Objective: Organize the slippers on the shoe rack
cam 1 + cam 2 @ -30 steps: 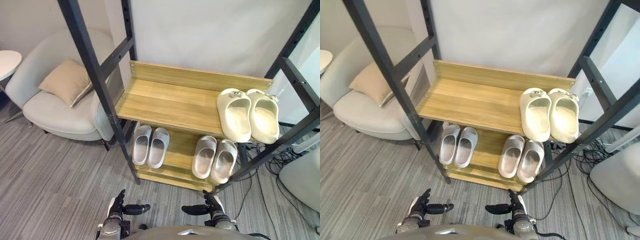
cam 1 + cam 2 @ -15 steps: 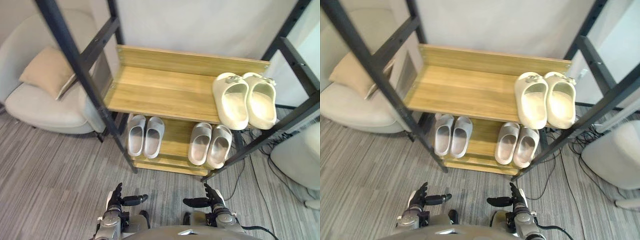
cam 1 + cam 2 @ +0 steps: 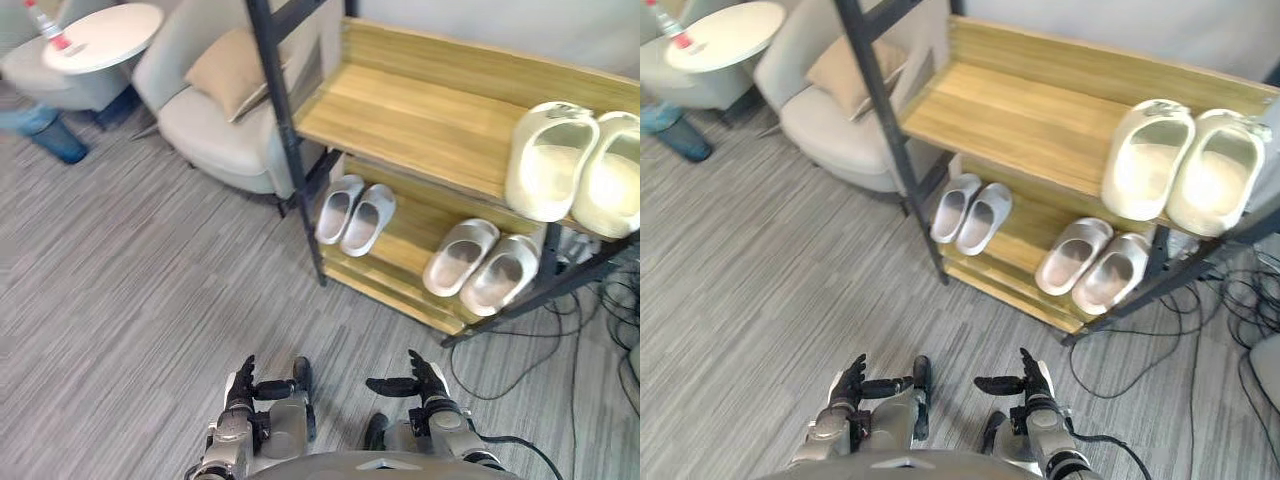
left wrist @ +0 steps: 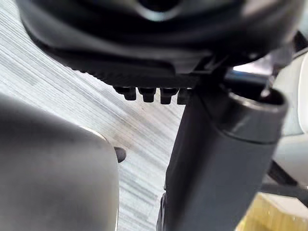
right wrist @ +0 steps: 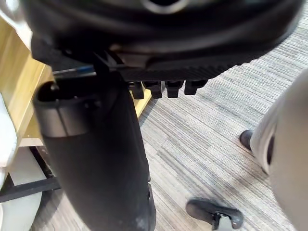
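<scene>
While cream slippers (image 3: 548,165) sit up top, grey prs (image 3: 368,218) lie below.

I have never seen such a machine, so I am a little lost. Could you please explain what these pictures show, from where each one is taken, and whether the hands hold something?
This is a humanoid robot with two arms. The two wide pictures come from a stereo camera on its head, looking down. Near the bottom are its left hand and right hand, both with fingers open and holding nothing. The two close pictures come from cameras on the wrists, each looking along its own hand. Ahead stands a shoe rack. A pair of cream slippers lies on its upper shelf. The left grey pair and the right grey pair lie on the lower shelf. Beside the rack is an armchair with a cushion.
</scene>
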You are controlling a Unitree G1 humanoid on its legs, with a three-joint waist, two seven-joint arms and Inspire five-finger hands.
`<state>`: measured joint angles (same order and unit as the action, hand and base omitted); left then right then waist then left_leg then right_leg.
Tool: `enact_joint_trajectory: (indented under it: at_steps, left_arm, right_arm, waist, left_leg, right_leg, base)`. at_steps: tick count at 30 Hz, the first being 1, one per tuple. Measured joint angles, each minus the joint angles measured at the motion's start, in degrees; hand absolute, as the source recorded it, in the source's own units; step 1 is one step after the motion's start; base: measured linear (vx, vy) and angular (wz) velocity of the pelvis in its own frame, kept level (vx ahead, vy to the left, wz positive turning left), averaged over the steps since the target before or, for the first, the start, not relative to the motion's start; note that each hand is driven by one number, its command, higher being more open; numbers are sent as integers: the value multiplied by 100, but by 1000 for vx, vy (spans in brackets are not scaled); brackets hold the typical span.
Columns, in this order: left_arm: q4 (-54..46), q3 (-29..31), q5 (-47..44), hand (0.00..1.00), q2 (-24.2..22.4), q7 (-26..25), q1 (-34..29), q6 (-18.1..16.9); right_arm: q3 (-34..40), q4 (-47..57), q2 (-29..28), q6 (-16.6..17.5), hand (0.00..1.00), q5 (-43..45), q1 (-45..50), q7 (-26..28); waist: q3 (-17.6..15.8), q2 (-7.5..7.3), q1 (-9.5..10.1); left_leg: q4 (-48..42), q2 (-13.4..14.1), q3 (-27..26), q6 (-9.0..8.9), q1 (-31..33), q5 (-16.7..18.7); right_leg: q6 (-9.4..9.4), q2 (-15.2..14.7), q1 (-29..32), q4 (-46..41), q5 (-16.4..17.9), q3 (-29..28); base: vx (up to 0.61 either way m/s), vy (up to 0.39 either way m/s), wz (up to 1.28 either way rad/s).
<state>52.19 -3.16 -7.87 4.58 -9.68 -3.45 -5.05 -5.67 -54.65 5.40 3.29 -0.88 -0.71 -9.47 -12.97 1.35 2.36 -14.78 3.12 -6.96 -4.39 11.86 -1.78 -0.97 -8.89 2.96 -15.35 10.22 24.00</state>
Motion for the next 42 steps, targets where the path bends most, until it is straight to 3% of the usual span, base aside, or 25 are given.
enact_joint_trajectory:
  at_steps: [2, 5, 8, 12, 15, 18, 19, 20, 21, 22, 23, 24, 25, 28, 29, 30, 31, 32, 33, 34, 35, 36, 38, 40, 42]
  left_arm:
    - [183, 0, 29, 100, -40, 7, -12, 7]
    - [215, -58, 186, 100, -35, 33, -10, 12]
    - [234, -117, 245, 100, 53, 43, -83, 27]
    - [334, -113, 376, 100, 34, 54, -96, 28]
    - [394, -6, 390, 100, 41, 68, -95, 19]
    - [467, 9, 382, 100, 167, 91, -98, 10]
    - [506, -8, 394, 100, 188, 91, -63, 8]
    - [553, -13, 390, 100, 202, 96, -37, 9]
    - [578, -12, 391, 100, 202, 89, -11, 16]
    - [584, 13, 382, 100, 196, 48, 47, 17]
    - [585, 13, 382, 100, 196, 48, 48, 16]
    - [653, 14, 376, 100, 178, 46, 82, 16]
    - [700, 13, 373, 100, 156, 51, 108, 25]
    - [714, 136, 342, 100, 127, 14, 66, 18]
    - [713, 199, 342, 100, 119, 14, 7, 11]
    - [711, 213, 343, 100, 114, 13, -22, 5]
    - [710, 263, 338, 100, 38, 2, -17, 0]
    - [697, 314, 341, 100, -52, 6, -17, -27]
    - [676, 421, 339, 100, -82, 36, 17, -32]
    - [672, 534, 335, 100, -106, 36, 44, -23]
    - [651, 639, 324, 100, -113, 30, 47, -20]
    - [543, 741, 273, 100, -87, -20, 45, -24]
    - [335, 693, 292, 100, -54, 7, 99, -68]
    - [275, 682, 296, 100, -48, 20, 180, -76]
    - [272, 678, 356, 100, 38, 20, 347, -71]
  right_arm:
    - [0, 2, 26, -21, 100, -7, 48, 15]
    - [28, 6, -39, -22, 100, -12, 35, 46]
    - [223, 24, -310, -16, 100, -16, 163, 83]
    - [218, -29, -440, -23, 100, -34, 163, 181]
    - [206, -130, -535, -38, 100, -141, 132, 207]
    - [220, -137, -597, -54, 100, -142, 230, 237]
    - [227, -121, -595, -69, 100, -137, 209, 267]
    - [226, -124, -547, -71, 100, -138, 170, 276]
    - [221, -117, -485, -71, 100, -138, 157, 285]
    - [152, -110, -471, -44, 100, -135, 131, 296]
    - [151, -110, -471, -44, 100, -135, 129, 296]
    - [44, -66, -469, -36, 100, -131, 86, 301]
    - [-2, -30, -462, -41, 100, -130, 77, 302]
    - [-146, 33, -450, 7, 100, -131, 32, 326]
    - [-191, 42, -450, 45, 100, -131, 34, 328]
    - [-196, 38, -449, 62, 100, -131, 50, 335]
    - [-172, -8, -415, 36, 100, -131, 25, 359]
    - [-159, -10, -381, 25, 100, -131, -6, 387]
    - [-156, -36, -348, 11, 100, -131, -89, 392]
    - [-199, -37, -322, -41, 100, -130, -85, 391]
    - [-243, -36, -316, -62, 100, -130, -90, 393]
    - [-351, -38, -333, -70, 100, -128, -21, 390]
    - [-426, -17, -309, -64, 100, -126, -47, 376]
    - [-414, -11, -291, -64, 100, -125, -134, 338]
    - [-388, -6, -306, -63, 100, -125, -165, 294]
  waist:
    - [70, 122, -22]
    - [123, 160, -127]
    - [248, 7, -183]
    - [333, 41, -197]
    - [370, -74, -122]
    - [489, -429, -105]
    - [469, -448, -111]
    - [448, -404, -149]
    - [420, -317, -188]
    - [379, -247, -200]
    - [379, -246, -200]
    - [364, -237, -213]
    - [356, -251, -230]
    - [311, -273, -274]
    - [328, -308, -281]
    - [366, -318, -303]
    - [396, -165, -277]
    - [423, -53, -243]
    - [340, 17, -258]
    - [300, 31, -257]
    - [262, 4, -242]
    - [182, -11, -220]
    - [157, -137, -101]
    - [123, -174, -89]
    - [28, -303, -101]
  left_leg:
    - [-316, 273, -274, 12, -523, 600]
    - [-67, 374, -881, 98, -610, 682]
    - [1058, 16, -786, 202, -993, 265]
    - [2014, -283, -419, 387, -1380, -198]
    - [2015, -561, -323, 587, -1473, -63]
    - [1952, -873, -174, 782, -1595, 132]
    - [1798, -944, 7, 916, -1591, 210]
    - [1626, -928, 252, 991, -1604, 305]
    - [1482, -770, 489, 1005, -1590, 406]
    - [1321, -576, 830, 1040, -1552, 513]
    - [1319, -574, 843, 1041, -1552, 513]
    - [1276, -491, 1216, 1046, -1583, 612]
    - [1254, -493, 1407, 1034, -1626, 675]
    - [1053, -572, 2068, 934, -1939, 1064]
    - [870, -640, 2314, 890, -2001, 1300]
    - [669, -662, 2571, 806, -2011, 1506]
    - [405, -534, 2675, 674, -1883, 1649]
    - [11, -500, 2594, 435, -1647, 1728]
    - [-658, -487, 2346, -39, -1317, 1770]
    - [-1411, -437, 1887, -330, -970, 1670]
    - [-1876, -343, 1536, -433, -786, 1623]
    - [-2845, 211, 360, -212, -520, 1738]
    - [-3211, 882, -933, 135, -49, 1985]
    - [-2935, 954, -1167, 152, 228, 1999]
    - [-2071, 858, -1515, 316, 602, 1841]
  right_leg:
    - [87, -46, 7, 32, -104, 323]
    - [218, -155, -22, -63, -174, 781]
    - [438, -162, -448, 645, -525, 1276]
    - [590, -232, -727, 908, -697, 1645]
    - [816, -700, -717, 204, -366, 1812]
    - [1039, -1324, -717, -728, -6, 1749]
    - [945, -1475, -639, -1200, -75, 1428]
    - [568, -1540, -344, -1879, -226, 911]
    - [554, -1271, -165, -1962, 140, 445]
    - [391, -714, 76, -1860, 445, 27]
    - [388, -705, 83, -1856, 447, 20]
    - [356, -244, 468, -1681, 467, -359]
    - [374, -66, 667, -1507, 451, -552]
    - [481, 370, 1150, -695, 136, -1316]
    - [431, 405, 1223, -477, -131, -1568]
    - [225, 399, 1167, -546, -586, -1607]
    - [164, 446, 1072, -553, -449, -1346]
    - [93, 459, 1002, -449, -383, -1142]
    - [35, 470, 809, -267, -349, -965]
    - [17, 493, 530, -1, -336, -839]
    - [8, 521, 307, 186, -330, -778]
    - [-16, 655, -333, 598, -316, -599]
    - [-43, 725, -935, 1064, -295, -340]
    - [-31, 688, -1031, 1141, -288, -232]
    - [188, 511, -1309, 1147, -166, 96]
  base:
    - [-56, 145, 73]
    - [-90, 225, 83]
    - [-84, 194, 88]
    - [-38, 125, 55]
    - [-10, 165, 35]
    - [81, 99, 57]
    - [102, 100, 86]
    - [103, 93, 106]
    - [207, 34, 134]
    - [200, -42, 96]
    - [295, -98, 119]
    - [227, -82, 101]
    - [249, -96, 147]
    - [343, -162, 129]
    - [394, -227, 131]
    - [524, -271, 141]
    - [470, -217, 123]
    - [467, -168, 109]
    - [458, -164, 98]
    - [451, -171, 78]
    - [532, -230, 72]
    - [351, -156, 58]
    - [391, -108, 47]
    - [374, -10, 39]
    - [395, 55, 67]
